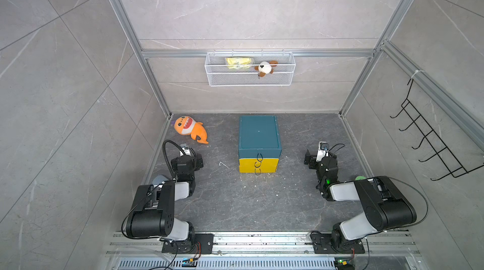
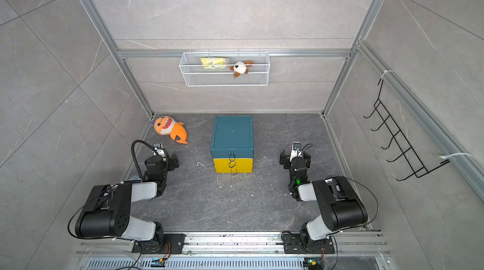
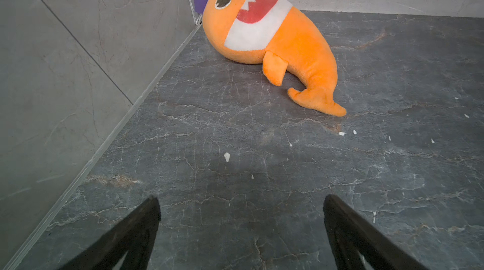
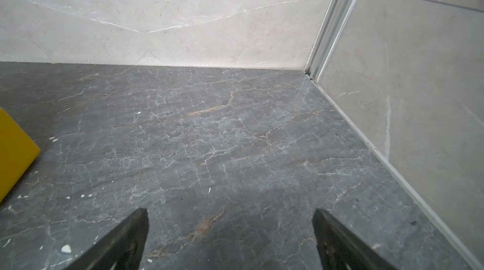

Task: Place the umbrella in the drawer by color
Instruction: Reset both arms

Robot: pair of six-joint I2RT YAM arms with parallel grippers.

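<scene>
A folded yellow umbrella (image 1: 238,62) (image 2: 213,62) lies in the white mesh basket (image 1: 250,80) hung on the back wall. On the floor stands a teal drawer cabinet (image 1: 258,132) (image 2: 232,131) with a teal top drawer front (image 1: 269,153) above a yellow drawer (image 1: 267,165) (image 2: 242,164); black loop handles hang on the fronts. All drawers look closed. My left gripper (image 1: 190,154) (image 3: 241,203) hovers open over bare floor left of the cabinet. The right gripper (image 1: 320,154) (image 4: 230,213) is open on the cabinet's right, holding nothing. A yellow drawer corner (image 4: 13,151) shows in the right wrist view.
An orange shark plush (image 1: 190,130) (image 3: 269,41) lies in the back left corner, just ahead of my left gripper. A brown-and-white dog plush (image 1: 265,68) shares the basket with the umbrella. A black hook rack (image 1: 429,137) hangs on the right wall.
</scene>
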